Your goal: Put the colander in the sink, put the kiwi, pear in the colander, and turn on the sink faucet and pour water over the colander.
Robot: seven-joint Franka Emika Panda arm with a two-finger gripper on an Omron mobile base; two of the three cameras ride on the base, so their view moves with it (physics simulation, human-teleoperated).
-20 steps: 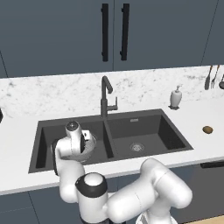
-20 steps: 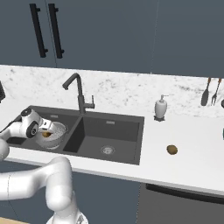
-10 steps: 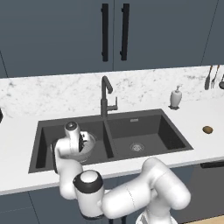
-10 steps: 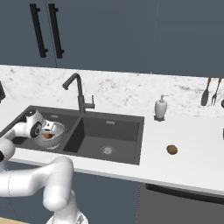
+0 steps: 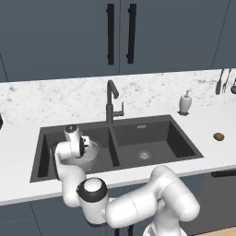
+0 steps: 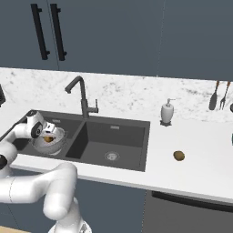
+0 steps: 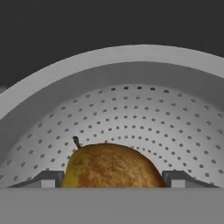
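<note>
Little has shifted since a moment ago: the gripper [image 7: 112,181] has spread a touch wider and eased slightly upward over the left basin. Its fingers [image 7: 49,179] stand released on either side of the pear [image 7: 113,166], which lies between them in the hand view, with a slight gap at the right tip and the left too close to tell, stem toward the upper left. The pear rests inside the colander [image 7: 131,118], whose perforated wall curves behind it. That colander [image 5: 87,156] sits in the left basin of the sink [image 5: 152,138]. Beyond stands the sink faucet [image 5: 110,103]. Farther right on the tabletop [image 6: 200,145], well apart, lies the kiwi [image 6: 179,155], with a soap dispenser [image 6: 167,112] behind it.
</note>
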